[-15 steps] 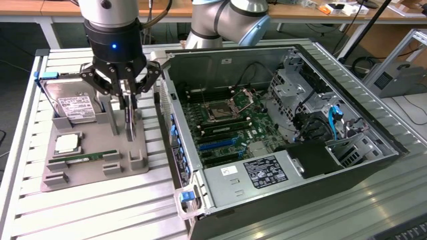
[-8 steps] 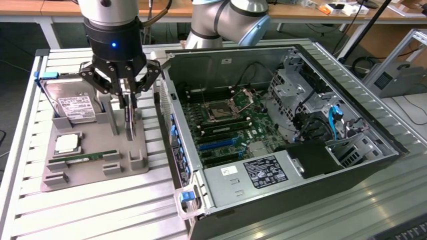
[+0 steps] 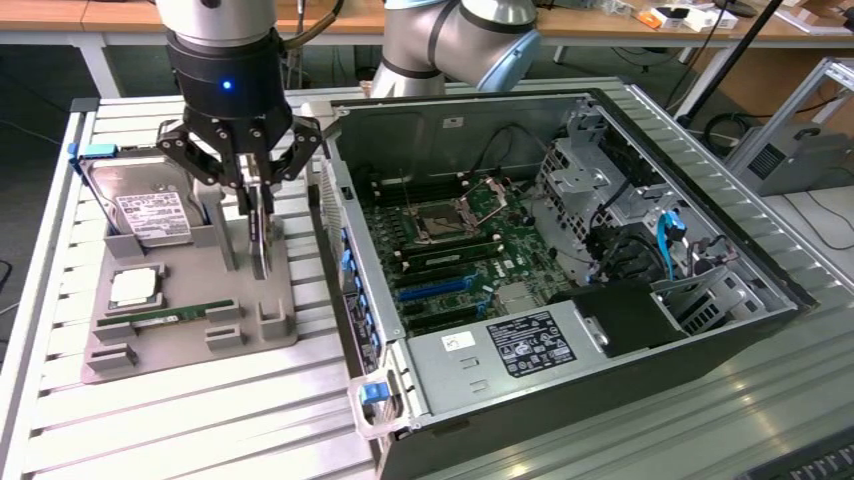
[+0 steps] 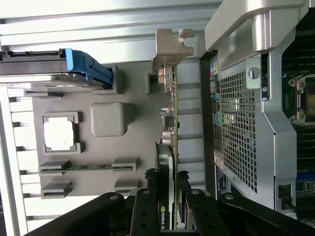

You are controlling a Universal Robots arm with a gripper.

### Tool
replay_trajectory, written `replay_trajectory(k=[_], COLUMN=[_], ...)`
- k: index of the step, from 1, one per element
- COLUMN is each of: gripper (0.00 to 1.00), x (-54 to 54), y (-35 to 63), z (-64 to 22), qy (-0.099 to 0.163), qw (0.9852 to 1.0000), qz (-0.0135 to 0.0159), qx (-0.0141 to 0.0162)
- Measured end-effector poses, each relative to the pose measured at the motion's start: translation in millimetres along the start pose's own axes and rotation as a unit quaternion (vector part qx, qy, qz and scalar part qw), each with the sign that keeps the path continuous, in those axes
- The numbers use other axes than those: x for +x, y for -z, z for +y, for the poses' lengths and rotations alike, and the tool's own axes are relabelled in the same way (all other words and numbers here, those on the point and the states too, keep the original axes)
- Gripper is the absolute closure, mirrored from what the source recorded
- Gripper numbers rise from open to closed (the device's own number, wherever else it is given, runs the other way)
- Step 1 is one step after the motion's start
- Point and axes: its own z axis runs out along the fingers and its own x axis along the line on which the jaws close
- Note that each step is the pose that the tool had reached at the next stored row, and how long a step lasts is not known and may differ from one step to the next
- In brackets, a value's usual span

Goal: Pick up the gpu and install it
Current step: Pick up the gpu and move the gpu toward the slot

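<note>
One gripper [image 4: 167, 189], jaws pinched partway shut on the gpu [image 4: 171, 118] | card's on edge over the gray tray [image 3: 187, 275], right beside the open case [image 3: 454, 125] | imo lift straight up, no twisting, keep the bracket clear of that wall

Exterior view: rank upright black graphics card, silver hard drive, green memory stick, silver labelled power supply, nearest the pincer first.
1. Graphics card, in the pincer.
2. Hard drive, tray back.
3. Memory stick, tray front.
4. Power supply, inside case.
</note>
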Motion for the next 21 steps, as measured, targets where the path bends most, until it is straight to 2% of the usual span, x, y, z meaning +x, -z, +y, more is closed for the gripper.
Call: replay_trajectory(k=[21], gripper=[0.73], x=[0.0], y=[6.5], z=[-0.2], qy=[0.000], qw=[1.0000], qz=[0.0000], qx=[0.0000])
